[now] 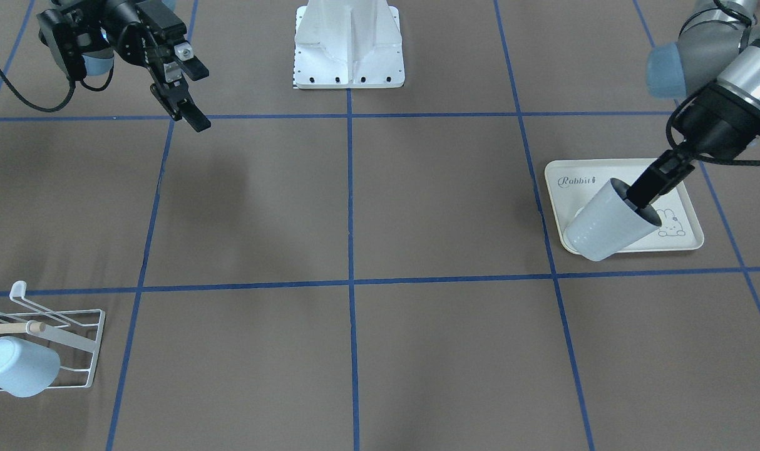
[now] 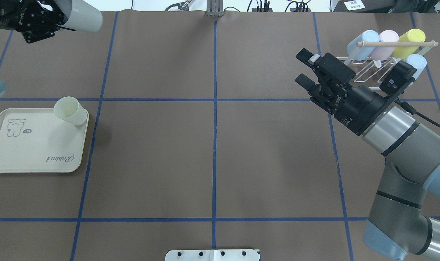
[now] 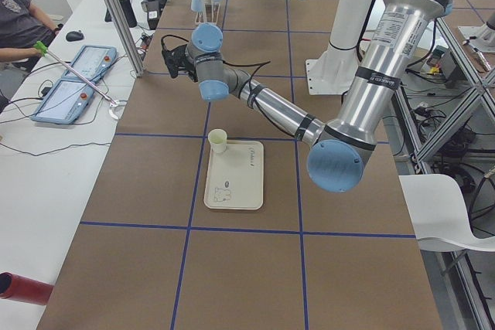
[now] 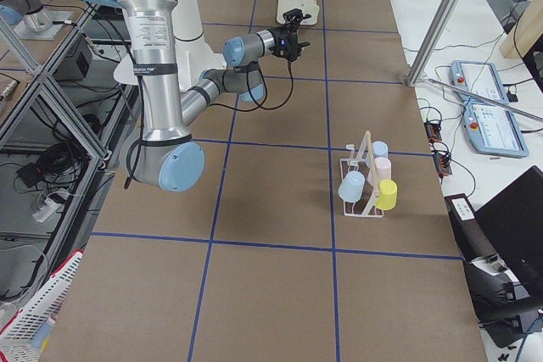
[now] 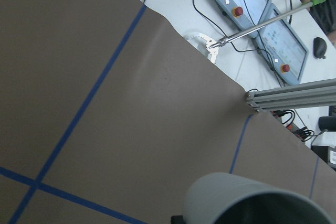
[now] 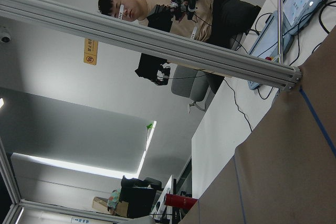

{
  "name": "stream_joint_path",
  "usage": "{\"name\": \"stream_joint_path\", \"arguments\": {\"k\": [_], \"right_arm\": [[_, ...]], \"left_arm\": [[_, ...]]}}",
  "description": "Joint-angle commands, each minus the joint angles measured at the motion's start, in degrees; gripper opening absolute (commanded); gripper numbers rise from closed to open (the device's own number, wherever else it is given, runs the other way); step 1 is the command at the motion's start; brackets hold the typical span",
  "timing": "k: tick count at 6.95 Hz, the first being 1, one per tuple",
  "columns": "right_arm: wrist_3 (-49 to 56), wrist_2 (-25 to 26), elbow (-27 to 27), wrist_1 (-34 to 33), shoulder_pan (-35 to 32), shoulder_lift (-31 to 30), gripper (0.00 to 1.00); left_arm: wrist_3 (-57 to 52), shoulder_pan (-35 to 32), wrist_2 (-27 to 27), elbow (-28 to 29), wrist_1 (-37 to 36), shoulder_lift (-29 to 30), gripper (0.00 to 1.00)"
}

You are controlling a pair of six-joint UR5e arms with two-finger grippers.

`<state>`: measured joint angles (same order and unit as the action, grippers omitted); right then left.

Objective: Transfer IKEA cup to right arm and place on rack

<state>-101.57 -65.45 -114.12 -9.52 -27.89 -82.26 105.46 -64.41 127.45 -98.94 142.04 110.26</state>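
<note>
IKEA cup (image 1: 605,228) is where you want to look first. It is pale blue-grey and hangs tilted in the left gripper (image 1: 648,191), lifted clear of the table (image 2: 212,156) on the robot's left side. Its mouth points up toward the wrist and its base points down. The front-facing view shows it overlapping the tray (image 2: 31,156), while the overhead view puts it in the top-left corner, apart from the tray.

The table is brown and divided by blue tape lines. The left arm reaches out over its left end. The right arm is raised over the other half, short of the rack (image 2: 368,72).

The cream tray lies flat and carries a second, paler cup (image 2: 70,111) standing upright at one corner. The white wire rack with its wooden dowel (image 2: 397,44) sits at the far right corner. It holds four cups: blue (image 2: 363,40), pink (image 2: 386,43), yellow (image 2: 410,40) and another blue (image 2: 416,61).

On the left gripper, one black finger reaches down inside the cup's mouth, pressed to the wall. You cannot see the other finger behind the cup, but the cup hangs from that grip alone. The right gripper (image 2: 302,68) has its two fingers spread wide apart, holding and touching nothing.

The tray is printed with "Rabbit" in script and a small rabbit drawing. The lettering on the gripper bodies is too small for you to read.
</note>
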Motion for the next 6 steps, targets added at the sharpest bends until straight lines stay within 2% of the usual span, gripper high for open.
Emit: {"name": "stream_joint_path", "arguments": {"k": [1,2,4,6], "right_arm": [[-2.47,-0.03,-0.40,0.12,0.64,0.00,1.00],[-4.14,-0.03,-0.57,0.20,0.73,0.00,1.00],[-4.86,-0.11,-0.75,0.20,1.34,0.08,1.00],[-5.21,-0.11,-0.75,0.29,2.74,1.83,1.00]], "left_arm": [[14.53,7.77,-10.94,-0.11,14.09,0.13,0.00],[19.90,10.51,-15.96,-0.03,19.71,0.22,0.00],[23.47,21.55,-31.14,0.06,29.14,0.92,0.00],[23.47,30.88,-38.73,0.76,31.63,6.52,0.00]]}}
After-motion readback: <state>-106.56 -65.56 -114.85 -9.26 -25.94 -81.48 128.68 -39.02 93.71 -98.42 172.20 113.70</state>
